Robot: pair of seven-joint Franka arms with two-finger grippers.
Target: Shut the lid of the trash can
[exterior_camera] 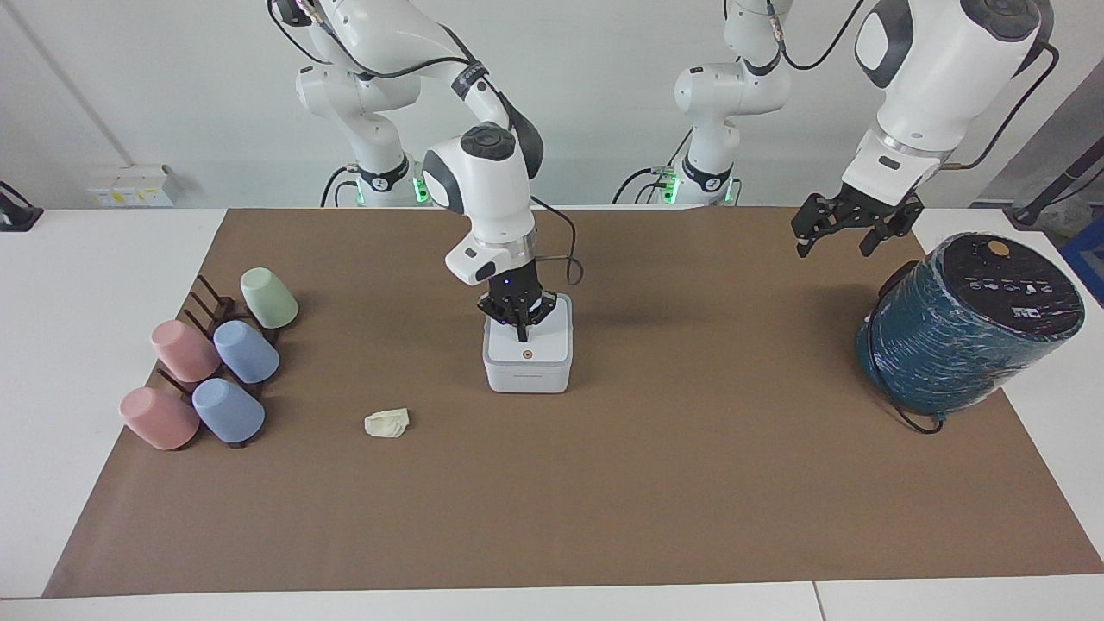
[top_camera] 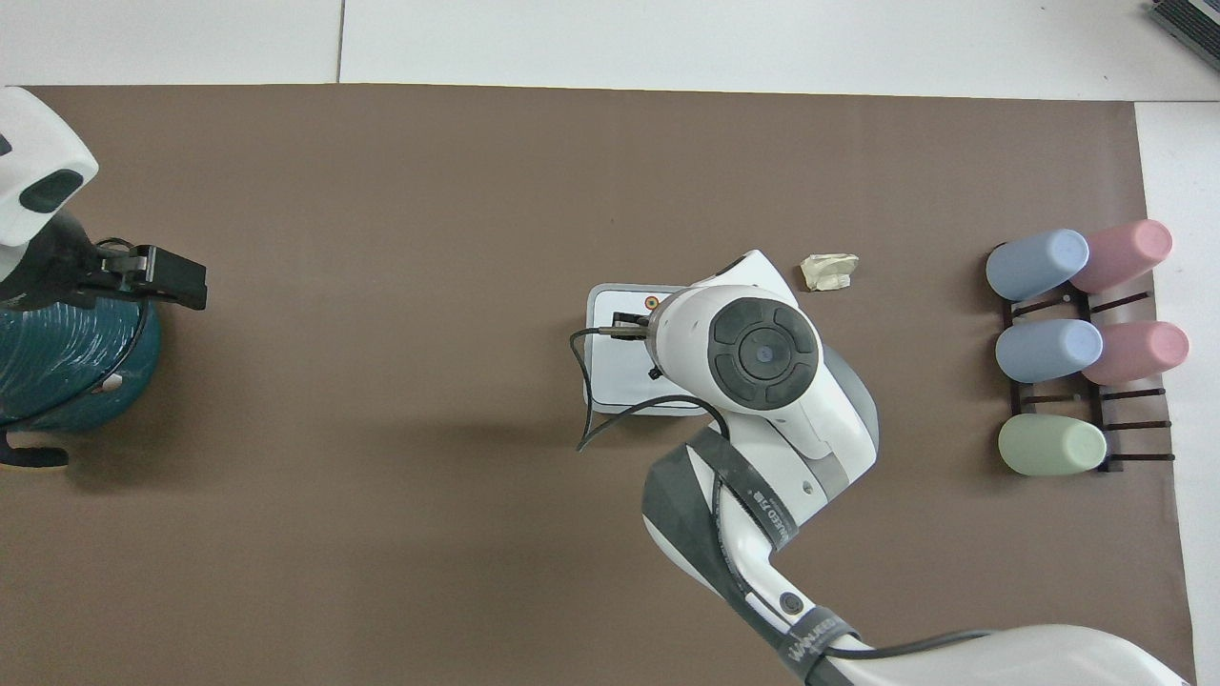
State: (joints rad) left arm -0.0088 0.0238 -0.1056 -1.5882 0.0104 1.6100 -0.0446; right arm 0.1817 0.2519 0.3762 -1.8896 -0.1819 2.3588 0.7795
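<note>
1. the trash can [exterior_camera: 527, 373] is a small white plastic box, square with rounded corners and smooth glossy walls, standing on the brown paper mat [exterior_camera: 604, 500] near the middle of the table.
2. the lid [exterior_camera: 529, 347] lies flat on the box, closed; it is a white square with rounded corners and a small orange-ringed dot [exterior_camera: 527, 354] on its top, toward the edge farther from the robots.
3. the right gripper [exterior_camera: 519, 326] points straight down over the lid's nearer half, its black fingers drawn narrow to a point. the tip seems to touch the lid, though the contact itself is hard to make out. it holds nothing.
4. the right arm comes down from its base with the white wrist bent over the box; in the overhead view its round grey-capped joint [top_camera: 762, 354] hides much of the lid [top_camera: 620, 372]. a thin black cable loops beside the wrist.
5. the left gripper [exterior_camera: 835, 242] hangs in the air over the mat near the large dark teal cylinder [exterior_camera: 957, 332], its black fingers spread wide and empty; this arm waits.
6. the cylinder is wound in a ribbed, shiny wrap, has a flat black top and leans tilted.
7. a crumpled pale paper scrap [exterior_camera: 386, 423] lies on the mat, farther from the robots than the box.
8. matte cups [exterior_camera: 246, 352] in pink, blue and green sit tipped on a dark rack [exterior_camera: 207, 306] at the right arm's end.
</note>
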